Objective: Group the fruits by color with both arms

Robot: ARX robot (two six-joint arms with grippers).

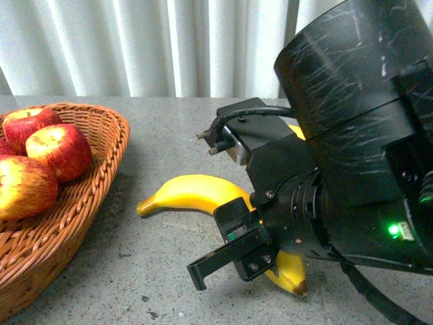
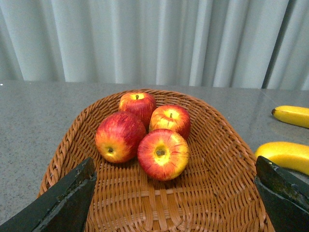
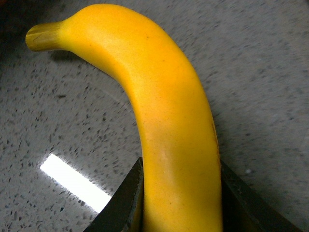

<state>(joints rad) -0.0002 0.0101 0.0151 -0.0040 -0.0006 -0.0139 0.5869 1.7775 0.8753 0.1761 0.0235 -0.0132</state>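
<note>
Several red apples (image 2: pixel 163 153) lie together in a woven basket (image 2: pixel 212 193); they also show in the front view (image 1: pixel 61 150) at the left. My left gripper (image 2: pixel 174 212) is open and empty, its fingers (image 2: pixel 63 203) spread over the basket's near end. It is not in the front view. My right gripper (image 3: pixel 181 203) is shut on a yellow banana (image 3: pixel 164 121), with its jaws against both sides of the fruit. In the front view this banana (image 1: pixel 196 193) lies curved on the table under the right gripper (image 1: pixel 233 254).
A grey speckled table (image 1: pixel 169 128) carries everything. The basket (image 1: pixel 95 183) stands at the front left. A second banana (image 2: pixel 292 115) lies farther back, right of the basket; a bit of it (image 1: pixel 296 131) peeks from behind the right arm. White curtains hang behind.
</note>
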